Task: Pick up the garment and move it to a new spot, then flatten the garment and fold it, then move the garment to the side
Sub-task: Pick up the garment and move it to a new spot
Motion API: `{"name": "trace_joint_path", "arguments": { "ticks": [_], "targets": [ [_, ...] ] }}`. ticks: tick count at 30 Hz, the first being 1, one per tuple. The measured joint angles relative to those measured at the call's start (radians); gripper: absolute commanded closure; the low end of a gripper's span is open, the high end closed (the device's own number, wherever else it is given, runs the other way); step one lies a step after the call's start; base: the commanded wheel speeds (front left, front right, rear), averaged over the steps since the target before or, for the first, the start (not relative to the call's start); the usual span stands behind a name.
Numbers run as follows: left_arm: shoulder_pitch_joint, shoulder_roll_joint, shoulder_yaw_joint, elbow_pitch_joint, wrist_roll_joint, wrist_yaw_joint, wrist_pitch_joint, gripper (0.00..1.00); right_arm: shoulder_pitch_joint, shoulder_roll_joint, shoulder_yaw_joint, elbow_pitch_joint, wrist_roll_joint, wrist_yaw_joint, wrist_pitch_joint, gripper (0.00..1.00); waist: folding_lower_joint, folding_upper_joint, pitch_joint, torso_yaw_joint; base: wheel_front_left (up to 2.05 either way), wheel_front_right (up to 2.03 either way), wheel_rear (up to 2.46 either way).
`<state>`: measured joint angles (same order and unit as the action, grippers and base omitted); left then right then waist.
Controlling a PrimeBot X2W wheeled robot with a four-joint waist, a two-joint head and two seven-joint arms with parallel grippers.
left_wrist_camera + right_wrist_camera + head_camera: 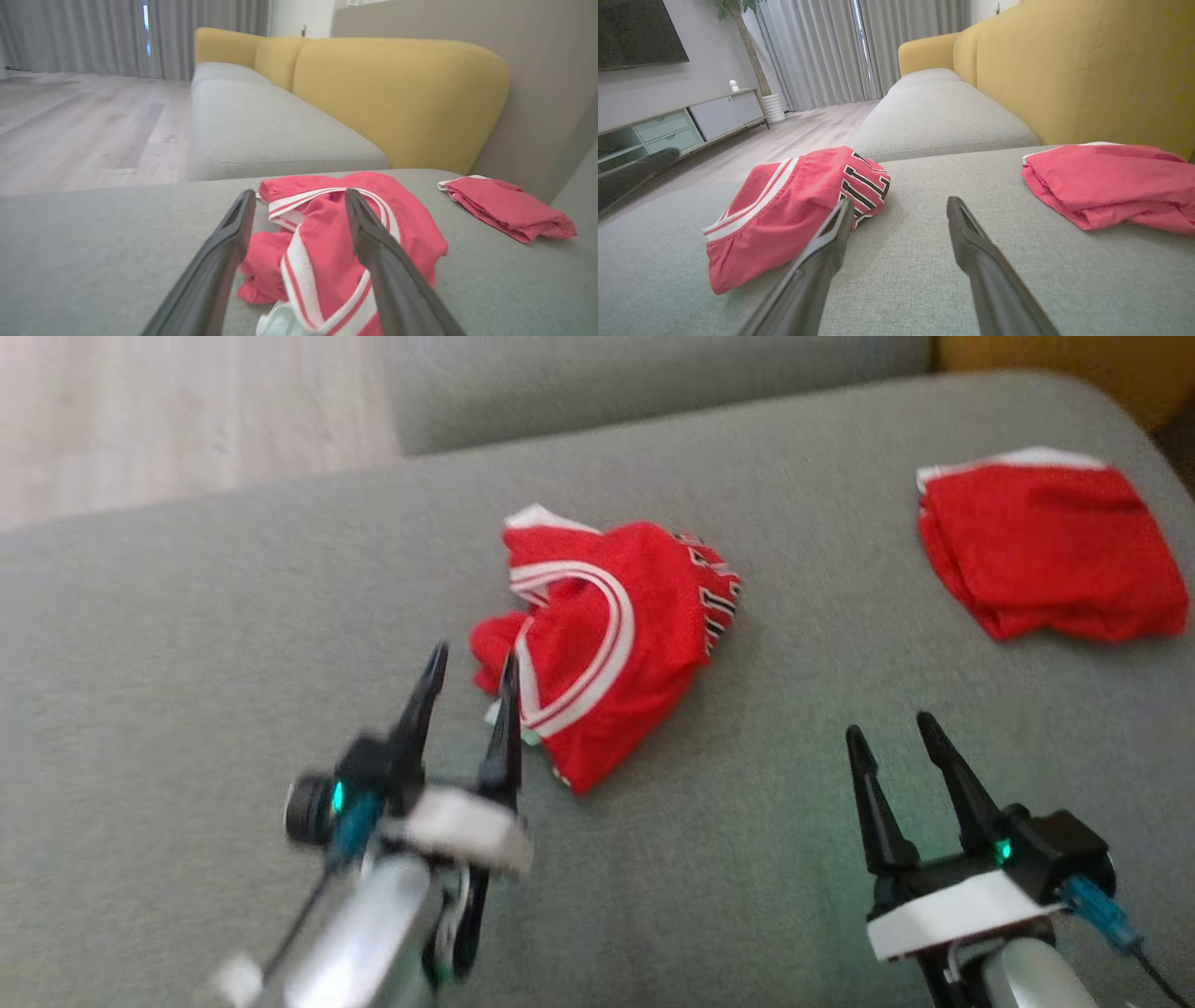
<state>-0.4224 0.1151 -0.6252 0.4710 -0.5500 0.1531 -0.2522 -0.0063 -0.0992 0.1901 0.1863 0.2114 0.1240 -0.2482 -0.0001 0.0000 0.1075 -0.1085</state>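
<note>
Two red garments lie on a grey fabric sofa cushion (187, 644) in the head view: a crumpled red mesh jersey with white striped trim and black lettering (607, 644) near the middle, and a folded red garment (1050, 555) well apart at the far right; the left gripper (473, 655) stands at the jersey's near left edge, jaws apart, one fingertip overlapping the red cloth in this view, though whether it touches I cannot tell; the right gripper (889, 726) hovers over bare cushion at the lower right, jaws apart, touching neither garment; in the left wrist view the jaws are spread, with the jersey bunched on the cushion between and beyond the two dark fingers and nothing clamped; a yellow upholstered backrest (397, 98) rises behind, with pale wood floor (70, 126) to the left; in the right wrist view the jaws stand wide over bare cushion, the jersey ahead to the left with its lettering showing, the folded red garment ahead to the right.
</note>
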Motion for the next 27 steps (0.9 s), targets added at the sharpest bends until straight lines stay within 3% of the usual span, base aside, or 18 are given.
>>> {"name": "trace_joint_path", "arguments": {
  "ticks": [4,12,20,27],
  "targets": [
    [0.211,0.000,0.091,-0.143,0.085,0.033,0.000,0.00,0.040,0.009,-0.030,0.019,0.000,0.000,0.000,0.00,-0.0002,0.0000,-0.070,0.051,0.00,0.00,0.00],
    [0.488,-0.012,0.296,-0.340,0.192,0.009,0.000,0.00,0.129,0.033,-0.097,0.031,-0.009,0.000,0.000,0.00,-0.0002,0.0000,-0.186,0.151,0.00,0.00,0.00],
    [0.700,-0.024,0.350,-0.399,0.332,0.007,0.000,0.00,0.261,0.054,-0.136,-0.001,-0.030,0.000,0.000,0.00,-0.0002,0.0001,-0.264,0.194,0.00,0.00,0.00],
    [0.730,-0.042,0.387,-0.424,0.358,0.004,0.000,0.00,0.264,0.055,-0.133,-0.011,-0.034,0.000,0.000,0.00,-0.0001,0.0000,-0.268,0.188,0.00,0.00,0.00]
  ]
}}
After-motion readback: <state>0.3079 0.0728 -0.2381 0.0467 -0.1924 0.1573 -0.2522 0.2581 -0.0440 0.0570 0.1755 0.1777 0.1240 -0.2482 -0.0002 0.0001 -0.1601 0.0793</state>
